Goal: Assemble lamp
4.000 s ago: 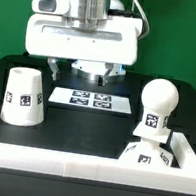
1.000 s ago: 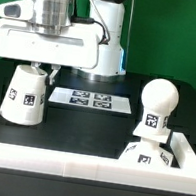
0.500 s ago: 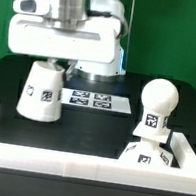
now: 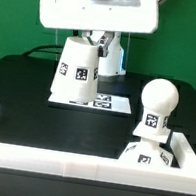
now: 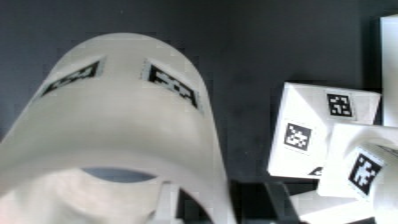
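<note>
Shade: the lamp shade [image 4: 78, 71] was off the table and hung tilted under the gripper [image 4: 91, 40], above the marker board [image 4: 103, 105]; a second before it had stood on the table at the exterior view's left, half a second before it was just lifting
Fingers: clamped on the shade's upper end, as judged from the shade hanging free; one finger was visible at the right of the shade's rim
Wrist view: the shade [image 5: 125, 130] filled the left half of the picture, its open mouth toward the camera, with the bulb's base beyond it
Bulb: the bulb [image 4: 156, 107] stood upright on the base [image 4: 144, 155] at the exterior view's right, unmoved across the frames
Meaning: pick-up looked done and carry under way toward the bulb; the shade was not yet over it
Next need: level the tilted shade and centre it above the bulb before lowering
</note>
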Robot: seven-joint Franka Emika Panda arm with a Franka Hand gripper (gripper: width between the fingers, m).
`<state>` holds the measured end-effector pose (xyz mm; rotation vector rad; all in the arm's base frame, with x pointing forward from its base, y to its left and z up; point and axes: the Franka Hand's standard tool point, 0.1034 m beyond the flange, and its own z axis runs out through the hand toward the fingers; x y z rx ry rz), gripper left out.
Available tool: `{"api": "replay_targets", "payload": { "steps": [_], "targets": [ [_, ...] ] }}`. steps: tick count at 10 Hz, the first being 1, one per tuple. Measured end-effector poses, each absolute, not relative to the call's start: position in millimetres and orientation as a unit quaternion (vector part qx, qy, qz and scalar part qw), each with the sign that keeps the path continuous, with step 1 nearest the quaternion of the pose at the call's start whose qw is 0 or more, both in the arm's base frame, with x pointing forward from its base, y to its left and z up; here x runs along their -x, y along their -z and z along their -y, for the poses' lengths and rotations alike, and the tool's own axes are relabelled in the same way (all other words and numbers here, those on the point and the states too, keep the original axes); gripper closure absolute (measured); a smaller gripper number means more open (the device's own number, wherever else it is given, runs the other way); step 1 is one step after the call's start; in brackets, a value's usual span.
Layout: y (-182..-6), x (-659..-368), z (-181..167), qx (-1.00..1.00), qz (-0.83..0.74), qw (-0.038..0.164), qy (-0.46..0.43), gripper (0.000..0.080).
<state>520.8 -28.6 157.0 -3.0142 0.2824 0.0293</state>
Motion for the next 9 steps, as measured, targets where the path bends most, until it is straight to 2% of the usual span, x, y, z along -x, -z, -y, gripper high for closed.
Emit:
{"api": "replay_targets", "payload": {
  "steps": [4, 9],
  "targets": [
    [-156.4, -520, 26, 0.994, -0.093, 0.058, -0.012, 0.0755],
    [-214.8, -555, -42, 0.988, -0.133, 0.080, -0.025, 0.0755]
  ]
}}
